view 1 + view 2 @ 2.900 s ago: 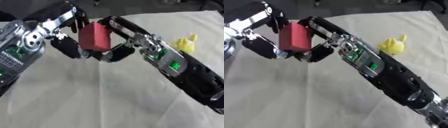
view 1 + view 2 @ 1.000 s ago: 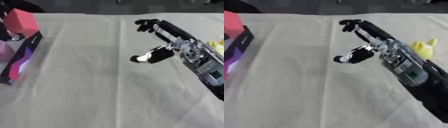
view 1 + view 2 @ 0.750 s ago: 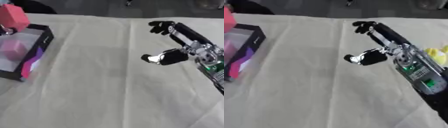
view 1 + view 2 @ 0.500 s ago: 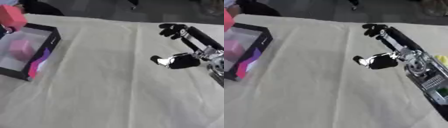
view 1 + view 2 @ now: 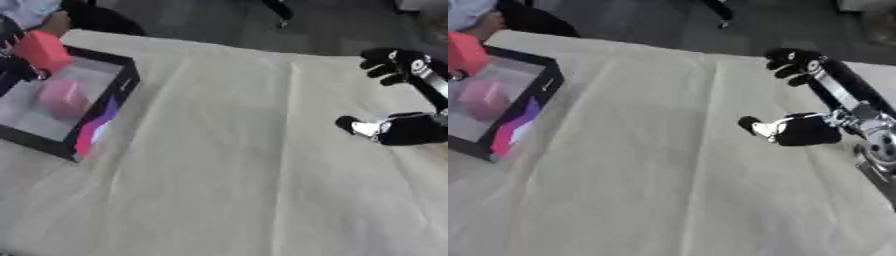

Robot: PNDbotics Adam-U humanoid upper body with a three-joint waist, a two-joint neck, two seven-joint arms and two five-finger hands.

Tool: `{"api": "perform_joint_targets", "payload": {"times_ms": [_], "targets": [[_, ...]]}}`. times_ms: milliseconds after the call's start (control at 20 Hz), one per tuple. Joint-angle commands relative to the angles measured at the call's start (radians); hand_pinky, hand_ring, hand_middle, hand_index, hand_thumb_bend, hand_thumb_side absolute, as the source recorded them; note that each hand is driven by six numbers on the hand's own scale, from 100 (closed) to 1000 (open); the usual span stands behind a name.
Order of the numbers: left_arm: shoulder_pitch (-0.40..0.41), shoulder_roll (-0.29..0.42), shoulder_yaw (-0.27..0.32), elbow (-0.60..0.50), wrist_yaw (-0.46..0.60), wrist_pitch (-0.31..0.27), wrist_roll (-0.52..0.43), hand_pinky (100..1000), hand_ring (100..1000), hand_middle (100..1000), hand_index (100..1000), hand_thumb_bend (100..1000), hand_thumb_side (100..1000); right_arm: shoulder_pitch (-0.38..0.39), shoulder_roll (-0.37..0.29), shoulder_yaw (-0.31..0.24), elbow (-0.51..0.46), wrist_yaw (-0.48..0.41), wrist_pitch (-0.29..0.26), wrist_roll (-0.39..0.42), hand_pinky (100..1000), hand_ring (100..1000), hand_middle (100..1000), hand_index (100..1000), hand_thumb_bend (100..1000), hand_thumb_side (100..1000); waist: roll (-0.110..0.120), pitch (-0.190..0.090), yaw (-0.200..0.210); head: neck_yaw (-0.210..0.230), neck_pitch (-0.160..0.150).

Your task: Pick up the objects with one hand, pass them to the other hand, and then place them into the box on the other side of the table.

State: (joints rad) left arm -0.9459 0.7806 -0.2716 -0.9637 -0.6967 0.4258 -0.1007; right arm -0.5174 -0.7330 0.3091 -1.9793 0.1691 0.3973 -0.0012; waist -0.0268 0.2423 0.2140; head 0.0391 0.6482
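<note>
Red block [image 5: 41, 50], since handed over, is held above the box [image 5: 107, 111] by the barely visible left hand [image 5: 10, 64], fingers hidden; right hand [image 5: 815, 120] is withdrawn, spread, empty; release is judged next.

The red block [image 5: 41, 50] has gone from mid-bench, where both hands had it between them, over to the black box [image 5: 105, 116] at the left, held above a pink thing [image 5: 61, 98] inside. The left hand [image 5: 10, 67] carried it there and now barely shows at the edge. The right hand [image 5: 815, 107] has let go and drawn back right, fingers [image 5: 791, 62] spread, empty.
</note>
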Motion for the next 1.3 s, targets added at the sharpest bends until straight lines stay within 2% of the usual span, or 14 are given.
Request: {"api": "perform_joint_targets", "payload": {"times_ms": [50,150,450,500,600,650,700,800,900,1000,1150,1300], "targets": [[-0.021,0.022,0.017,0.014,-0.051,-0.014,-0.033,889,843,794,925,914,464,-0.004,-0.032,-0.019,-0.021,-0.015,-0.007,-0.016,797,804,769,889,548,195,-0.009,-0.005,-0.002,-0.001,0.000],[-0.022,0.021,0.021,0.014,-0.084,-0.016,-0.049,886,845,785,920,976,485,-0.003,-0.033,-0.020,-0.021,-0.021,-0.009,-0.021,796,802,767,888,549,194,-0.007,-0.006,-0.003,-0.004,0.004],[-0.025,0.021,0.036,0.006,-0.133,-0.006,-0.055,876,831,770,898,933,407,0.002,-0.041,-0.027,-0.021,-0.031,-0.008,-0.035,796,800,768,888,551,190,-0.003,-0.011,-0.005,-0.022,0.014],[-0.025,0.020,0.040,0.001,-0.128,-0.004,-0.051,865,811,759,867,839,376,0.004,-0.045,-0.030,-0.021,-0.032,-0.008,-0.038,796,801,769,889,552,189,-0.002,-0.013,-0.005,-0.034,0.019],[-0.025,0.018,0.050,-0.029,-0.092,-0.009,-0.026,840,756,736,800,550,250,0.009,-0.065,-0.045,-0.021,-0.033,-0.011,-0.044,801,804,775,886,564,197,-0.001,-0.016,-0.006,-0.091,0.036],[-0.021,0.019,0.055,-0.057,-0.061,-0.014,-0.005,833,752,737,800,465,217,0.016,-0.086,-0.059,-0.021,-0.032,-0.020,-0.045,807,806,775,883,571,206,-0.001,-0.018,-0.007,-0.133,0.046],[-0.017,0.022,0.056,-0.085,-0.028,-0.019,0.013,831,751,739,803,434,219,0.023,-0.108,-0.075,-0.021,-0.033,-0.030,-0.042,810,806,774,883,572,205,-0.002,-0.019,-0.008,-0.166,0.053],[-0.009,0.030,0.055,-0.137,0.035,-0.030,0.038,826,754,757,809,328,267,0.042,-0.161,-0.114,-0.021,-0.026,-0.047,-0.029,819,813,781,886,581,215,-0.003,-0.020,-0.012,-0.221,0.065],[-0.001,0.037,0.054,-0.191,0.102,-0.045,0.051,828,769,773,817,291,320,0.064,-0.217,-0.160,-0.021,-0.057,-0.067,-0.006,826,819,789,892,590,226,-0.002,-0.020,-0.015,-0.259,0.072],[0.007,0.038,0.054,-0.248,0.170,-0.057,0.061,813,758,762,824,222,409,0.092,-0.281,-0.197,-0.019,-0.095,-0.089,0.037,851,838,812,899,598,253,-0.002,-0.017,-0.016,-0.296,0.074],[0.031,0.054,0.034,-0.343,0.260,-0.056,0.067,804,736,729,808,221,373,0.144,-0.389,-0.256,0.015,-0.150,-0.169,0.155,886,862,829,903,584,249,-0.004,-0.007,-0.016,-0.344,0.069],[0.044,0.066,0.011,-0.407,0.309,-0.020,0.060,808,737,731,803,196,402,0.205,-0.462,-0.306,0.089,-0.163,-0.257,0.266,915,890,854,929,588,241,-0.009,0.009,-0.012,-0.381,0.053]]}}
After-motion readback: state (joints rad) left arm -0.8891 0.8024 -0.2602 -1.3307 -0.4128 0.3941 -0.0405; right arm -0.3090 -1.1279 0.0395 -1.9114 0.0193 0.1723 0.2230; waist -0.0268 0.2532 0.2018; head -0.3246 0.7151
